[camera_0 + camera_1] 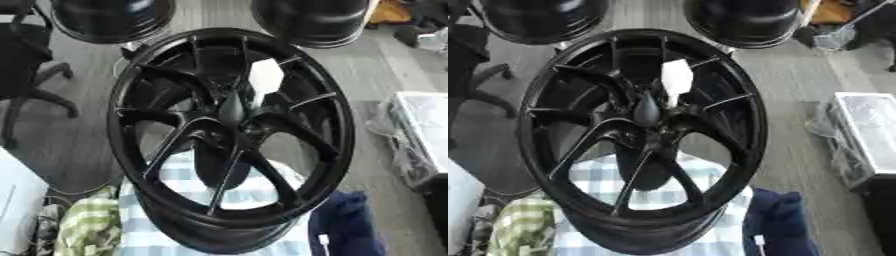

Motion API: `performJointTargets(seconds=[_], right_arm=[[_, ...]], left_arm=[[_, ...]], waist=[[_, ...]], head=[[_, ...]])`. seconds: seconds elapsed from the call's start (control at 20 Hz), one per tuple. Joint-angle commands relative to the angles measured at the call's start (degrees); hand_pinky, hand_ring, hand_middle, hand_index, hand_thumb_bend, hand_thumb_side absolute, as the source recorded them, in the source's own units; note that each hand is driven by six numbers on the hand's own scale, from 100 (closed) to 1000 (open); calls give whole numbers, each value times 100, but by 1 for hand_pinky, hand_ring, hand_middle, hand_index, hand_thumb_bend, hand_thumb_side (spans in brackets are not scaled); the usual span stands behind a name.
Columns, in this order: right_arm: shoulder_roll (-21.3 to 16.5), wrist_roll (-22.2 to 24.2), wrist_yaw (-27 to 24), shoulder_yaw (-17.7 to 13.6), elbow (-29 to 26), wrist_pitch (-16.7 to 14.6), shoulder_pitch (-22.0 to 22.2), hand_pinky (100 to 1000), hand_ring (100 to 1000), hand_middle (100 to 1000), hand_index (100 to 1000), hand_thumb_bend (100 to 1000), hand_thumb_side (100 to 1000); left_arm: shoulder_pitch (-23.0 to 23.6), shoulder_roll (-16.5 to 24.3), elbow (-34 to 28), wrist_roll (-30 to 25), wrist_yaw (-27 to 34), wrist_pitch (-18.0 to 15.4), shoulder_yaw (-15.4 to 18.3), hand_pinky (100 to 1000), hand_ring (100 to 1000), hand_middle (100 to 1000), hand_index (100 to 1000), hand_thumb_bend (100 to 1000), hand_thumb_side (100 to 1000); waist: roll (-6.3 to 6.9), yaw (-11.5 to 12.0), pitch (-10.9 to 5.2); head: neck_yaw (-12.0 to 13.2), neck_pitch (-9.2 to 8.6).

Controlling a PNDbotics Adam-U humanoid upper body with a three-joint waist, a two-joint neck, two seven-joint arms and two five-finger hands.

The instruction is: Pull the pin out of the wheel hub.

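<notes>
Black wheel hub (232,135) is lying nearly flat, face up, filling the middle of both views. Its lower rim is held up above a blue-and-white checked cloth (175,175), which is lying over whatever surface is carrying it; the surface itself is hidden. A dark tapered pin (646,111) is sticking out of the hub's centre, where the spokes are meeting, pointing toward the camera. A white tag-like patch (677,77) is showing just above and right of the pin, between the spokes.

Neither robot hand is showing in either view, so no finger state can be read.

A green-checked cloth (87,225) is lying at the lower left and a dark blue cloth (346,222) at the lower right. Two more black wheels (114,17) are showing behind, above the grey floor (367,75).
</notes>
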Motion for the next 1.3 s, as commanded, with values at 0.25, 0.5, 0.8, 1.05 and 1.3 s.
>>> performJointTargets(seconds=[0.25, 0.5, 0.8, 1.05, 1.3], right_arm=[[362, 1, 984, 100, 174, 278, -265, 816, 664, 709, 851, 459, 578], [581, 84, 1486, 242, 54, 647, -242, 836, 708, 738, 859, 456, 613], [693, 137, 1587, 279, -162, 964, -214, 842, 730, 755, 870, 458, 604], [790, 108, 1589, 324, -259, 1051, -202, 846, 742, 763, 878, 460, 592], [838, 171, 1553, 361, -459, 1023, -216, 845, 741, 762, 880, 454, 603]], left_arm=[[-94, 163, -83, 234, 143, 20, 103, 680, 749, 635, 689, 100, 822], [-92, 159, -29, 378, 238, 66, 130, 678, 749, 629, 685, 100, 830], [-82, 164, -21, 428, 285, 67, 145, 677, 749, 628, 685, 100, 832], [-79, 149, 7, 534, 354, 107, 184, 676, 749, 627, 686, 100, 844], [-101, 162, 33, 718, 499, 132, 227, 676, 751, 628, 688, 100, 852]], waist=[[26, 79, -125], [27, 91, -114], [8, 114, -86], [-11, 200, -35], [-27, 282, 13]], head=[[-174, 6], [-181, 6], [-152, 6], [-211, 6], [-265, 6]])
